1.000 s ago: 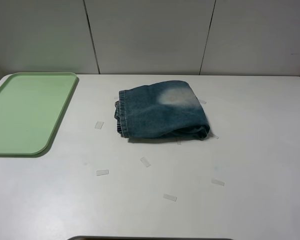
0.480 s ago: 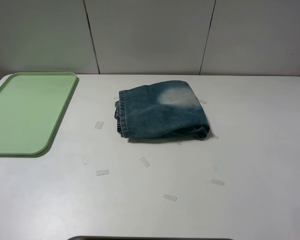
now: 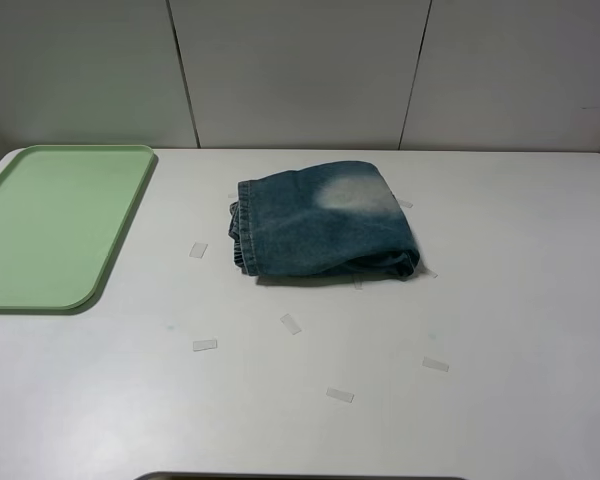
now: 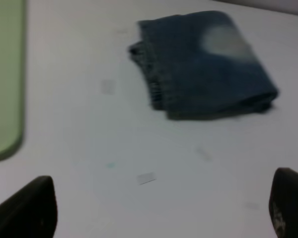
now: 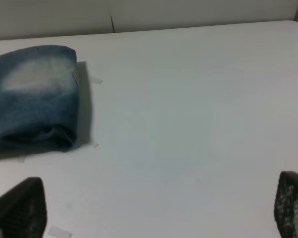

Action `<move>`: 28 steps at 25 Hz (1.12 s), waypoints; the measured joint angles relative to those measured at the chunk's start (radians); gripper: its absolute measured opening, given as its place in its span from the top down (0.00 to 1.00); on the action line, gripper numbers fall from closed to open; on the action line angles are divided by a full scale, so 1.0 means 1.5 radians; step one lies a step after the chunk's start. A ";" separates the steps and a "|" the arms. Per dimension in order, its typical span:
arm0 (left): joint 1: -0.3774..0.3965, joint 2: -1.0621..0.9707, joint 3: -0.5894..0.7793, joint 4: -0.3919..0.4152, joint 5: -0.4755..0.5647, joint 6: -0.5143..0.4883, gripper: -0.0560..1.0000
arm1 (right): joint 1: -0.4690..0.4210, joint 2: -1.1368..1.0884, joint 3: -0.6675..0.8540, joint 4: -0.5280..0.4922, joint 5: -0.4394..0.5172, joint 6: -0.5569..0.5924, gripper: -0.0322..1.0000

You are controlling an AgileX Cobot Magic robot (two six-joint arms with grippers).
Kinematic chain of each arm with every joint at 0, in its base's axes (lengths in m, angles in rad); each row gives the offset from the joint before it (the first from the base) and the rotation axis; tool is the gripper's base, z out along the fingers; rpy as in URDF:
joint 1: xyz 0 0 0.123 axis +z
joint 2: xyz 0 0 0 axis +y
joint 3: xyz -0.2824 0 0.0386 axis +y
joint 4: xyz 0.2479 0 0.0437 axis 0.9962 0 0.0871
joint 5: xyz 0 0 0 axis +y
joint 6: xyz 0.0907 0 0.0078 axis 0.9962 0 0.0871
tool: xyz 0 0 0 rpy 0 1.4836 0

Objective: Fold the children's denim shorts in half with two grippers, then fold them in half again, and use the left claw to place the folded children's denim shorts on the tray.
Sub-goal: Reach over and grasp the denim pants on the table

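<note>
The children's denim shorts (image 3: 325, 222) lie folded into a compact bundle on the white table (image 3: 500, 300), with a pale faded patch on top. They also show in the left wrist view (image 4: 203, 64) and the right wrist view (image 5: 32, 96). The pale-green tray (image 3: 50, 225) sits at the far left with nothing on it; its edge shows in the left wrist view (image 4: 5, 74). Neither arm shows in the exterior high view. My left gripper (image 4: 161, 210) is open, well short of the shorts. My right gripper (image 5: 156, 213) is open, to the right of the shorts.
Several small clear tape strips (image 3: 204, 345) are stuck on the table around and in front of the shorts. A grey panelled wall (image 3: 300, 70) stands behind the table's far edge.
</note>
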 joint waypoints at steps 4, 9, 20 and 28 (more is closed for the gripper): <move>0.000 0.183 0.000 -0.157 -0.079 0.137 0.15 | 0.000 0.000 0.000 0.000 0.000 0.000 0.30; 0.000 0.410 -0.001 -0.402 -0.119 0.356 0.15 | 0.000 0.000 0.000 0.000 0.000 0.000 0.30; 0.000 0.744 -0.031 -0.659 -0.193 0.634 0.15 | 0.000 0.000 0.000 0.000 0.000 0.000 0.30; 0.000 0.878 -0.116 -0.665 -0.267 0.648 0.15 | 0.000 0.000 0.000 0.000 0.000 0.000 0.30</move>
